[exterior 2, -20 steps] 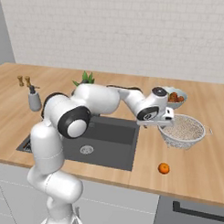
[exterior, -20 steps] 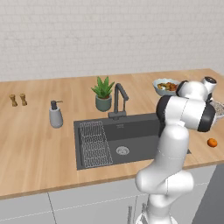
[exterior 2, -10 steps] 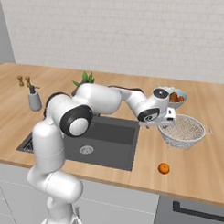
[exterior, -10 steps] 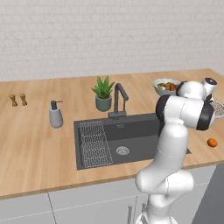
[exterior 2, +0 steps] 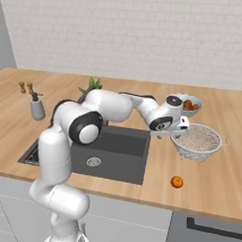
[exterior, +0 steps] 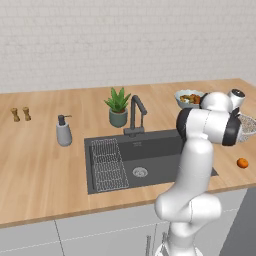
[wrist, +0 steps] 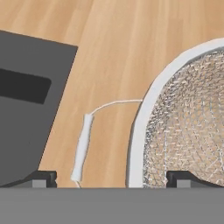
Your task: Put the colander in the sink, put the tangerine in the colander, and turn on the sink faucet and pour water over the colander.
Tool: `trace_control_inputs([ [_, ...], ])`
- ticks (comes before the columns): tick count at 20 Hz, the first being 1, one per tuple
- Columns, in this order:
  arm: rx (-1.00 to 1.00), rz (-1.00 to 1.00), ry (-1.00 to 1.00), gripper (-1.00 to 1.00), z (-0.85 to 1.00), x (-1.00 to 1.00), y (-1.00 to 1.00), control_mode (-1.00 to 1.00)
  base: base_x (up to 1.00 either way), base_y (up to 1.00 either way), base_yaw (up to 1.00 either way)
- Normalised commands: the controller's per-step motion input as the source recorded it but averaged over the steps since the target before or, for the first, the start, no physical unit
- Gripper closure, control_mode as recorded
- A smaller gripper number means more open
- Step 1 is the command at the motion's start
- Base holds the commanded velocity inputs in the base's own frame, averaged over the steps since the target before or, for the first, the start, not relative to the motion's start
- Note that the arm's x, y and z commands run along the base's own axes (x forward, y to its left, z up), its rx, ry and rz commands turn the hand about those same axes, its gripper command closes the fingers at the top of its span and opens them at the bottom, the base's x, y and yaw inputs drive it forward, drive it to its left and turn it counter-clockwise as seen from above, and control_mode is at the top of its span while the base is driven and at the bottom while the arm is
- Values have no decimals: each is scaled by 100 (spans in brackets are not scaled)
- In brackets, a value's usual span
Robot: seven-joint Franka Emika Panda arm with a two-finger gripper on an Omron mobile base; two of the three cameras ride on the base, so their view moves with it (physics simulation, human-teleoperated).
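Observation:
The silver mesh colander [exterior 2: 200,141] stands on the wooden counter right of the sink [exterior 2: 123,153], in front of the fruit bowl. My gripper [exterior 2: 180,132] hovers over its left rim, open. In the hand view the gripper [wrist: 113,179] straddles the colander's white rim [wrist: 139,131] and thin side handle [wrist: 82,145], with one fingertip [wrist: 42,177] outside and the other above the mesh; nothing is gripped. The tangerine [exterior 2: 176,182] lies on the counter near the front edge, also seen as tangerine [exterior: 242,162]. The dark faucet [exterior: 136,113] stands behind the sink [exterior: 155,150].
A blue-grey fruit bowl [exterior 2: 190,103] sits just behind the colander. A potted plant [exterior: 118,106] stands beside the faucet, a soap dispenser [exterior: 63,132] left of the sink, two shakers [exterior: 20,114] far left. A wire rack [exterior: 108,165] lies in the basin's left half.
Hardly anything: the hand stays over the colander's left rim and the jaws stand a touch wider.

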Motion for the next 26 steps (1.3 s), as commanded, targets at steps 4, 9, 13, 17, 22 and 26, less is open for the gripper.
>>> trace_control_inputs([
  [4,0,7,3,-100,-5,3,-17,-100,0,0,0],
  [9,0,4,4,-100,-3,1,-14,-100,0,0,0],
  [13,0,2,4,100,-3,0,0,-100,0,0,0],
  [17,0,0,0,100,0,0,0,-100,0,0,0],
  [22,0,3,0,100,4,0,1,-100,0,0,0],
  [26,-1,15,-3,100,35,-24,48,-100,0,0,0],
])
